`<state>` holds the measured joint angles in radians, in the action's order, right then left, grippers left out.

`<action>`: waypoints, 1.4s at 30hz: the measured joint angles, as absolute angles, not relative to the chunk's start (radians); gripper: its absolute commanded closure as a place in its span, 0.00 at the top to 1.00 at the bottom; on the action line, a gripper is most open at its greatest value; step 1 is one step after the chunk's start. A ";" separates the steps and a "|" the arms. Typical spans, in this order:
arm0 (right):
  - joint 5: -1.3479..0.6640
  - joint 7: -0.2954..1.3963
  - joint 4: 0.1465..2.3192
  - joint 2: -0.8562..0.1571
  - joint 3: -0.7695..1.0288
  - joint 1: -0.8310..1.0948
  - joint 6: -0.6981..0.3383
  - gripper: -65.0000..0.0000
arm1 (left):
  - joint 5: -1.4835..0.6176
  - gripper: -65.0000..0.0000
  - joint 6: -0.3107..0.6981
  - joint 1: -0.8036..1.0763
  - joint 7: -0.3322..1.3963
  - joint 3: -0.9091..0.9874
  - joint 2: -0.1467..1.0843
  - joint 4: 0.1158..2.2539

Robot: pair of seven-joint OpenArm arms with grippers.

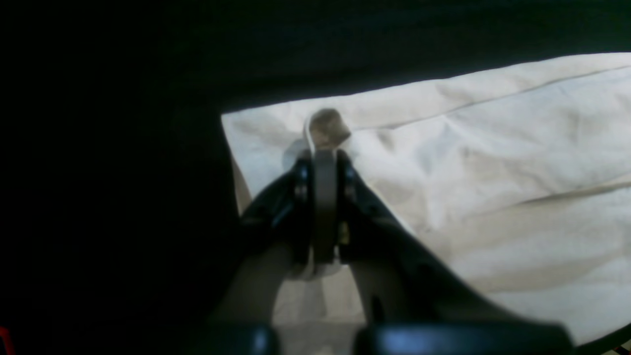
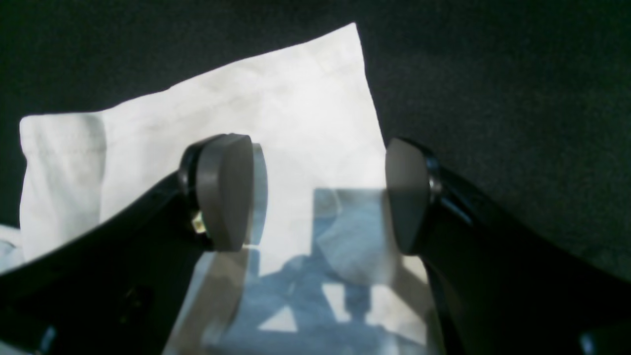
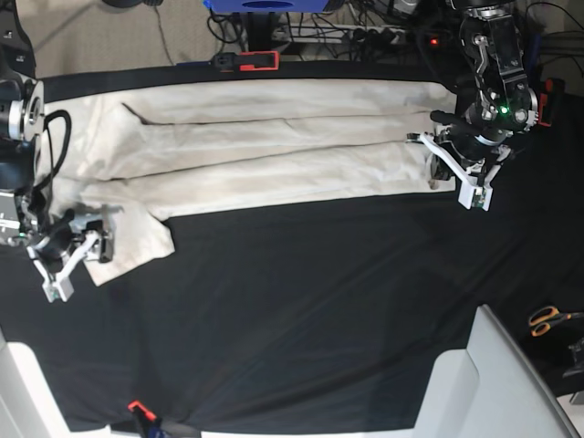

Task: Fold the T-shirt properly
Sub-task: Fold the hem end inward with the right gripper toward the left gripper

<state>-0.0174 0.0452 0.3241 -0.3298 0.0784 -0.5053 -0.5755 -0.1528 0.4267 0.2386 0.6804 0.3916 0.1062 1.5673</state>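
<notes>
Black tablecloth [image 3: 301,310] covers the whole work area — big bare stretch across the near half, plenty of room there. T-shirt [image 3: 274,151] lies along the far side as a long band, long axis running side to side in base view, far edge close to the cloth's far edge. One end sits under my left arm at that view's right; the other end widens and drops into a sleeve flap [image 3: 137,239] toward my right arm at the view's left.

My left gripper [image 1: 323,148] is pinched tight on a small bunch of shirt fabric at the corner, cloth edge just beside it. My right gripper [image 2: 320,197] stands wide, pads [image 2: 224,192] apart over the sleeve corner, gripping nothing.

Scissors [image 3: 550,319] w/ orange handles lie well apart, off by the view's right edge.
</notes>
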 measured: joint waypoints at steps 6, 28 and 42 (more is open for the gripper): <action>-0.010 0.033 0.324 -0.327 0.078 -0.503 -0.564 0.36 | -0.149 0.00 0.427 0.238 0.680 0.391 0.108 1.567; 0.009 0.204 0.679 -0.316 0.078 -0.384 -0.574 0.01 | -0.146 0.00 0.427 0.234 0.681 0.385 0.107 1.567; 0.006 0.554 1.150 -0.317 0.121 -0.201 -0.573 0.01 | -0.146 0.00 0.427 0.238 0.681 0.385 0.106 1.567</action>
<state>0.0055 0.5545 1.1503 -0.3172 0.1211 -0.2008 -0.5732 -0.1459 0.4267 0.2378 0.6811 0.3855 0.1059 1.5673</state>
